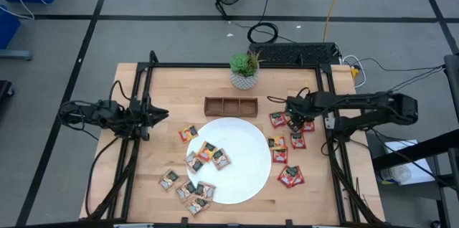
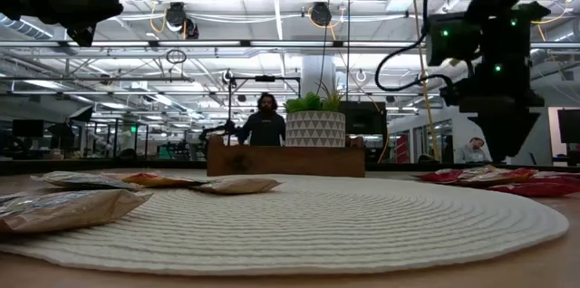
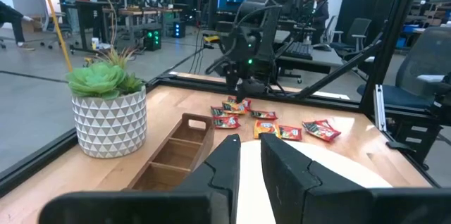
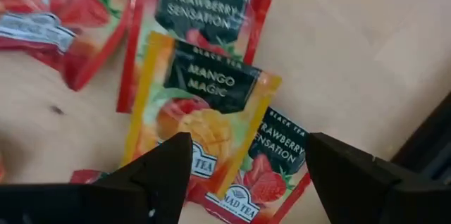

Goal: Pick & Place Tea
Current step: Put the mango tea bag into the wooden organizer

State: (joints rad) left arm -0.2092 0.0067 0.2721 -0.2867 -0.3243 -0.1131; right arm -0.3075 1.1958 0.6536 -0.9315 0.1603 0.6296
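Small square tea sachets, red and orange, lie flat in groups. Several are on the wood right of the white plate [image 1: 244, 178], around [image 1: 285, 138]; three are on the plate [image 1: 208, 155]; several lie at its near left [image 1: 188, 186]. My right gripper [image 4: 246, 175] hangs open, pointing down, a little above the right group [image 2: 489, 177]. Between its fingers I see an orange mango sachet [image 4: 204, 111] lying on red strawberry ones [image 4: 271, 160]. My left gripper [image 3: 250, 157] waits level at the table's left [image 1: 163, 113], with a narrow gap between its fingers.
A brown three-compartment wooden tray [image 1: 231, 106] lies just beyond the plate, and a potted succulent [image 1: 244, 70] stands behind it. Black frame rails [image 1: 331, 113] run along the table's left and right sides. People are in the room beyond the table [image 2: 264, 120].
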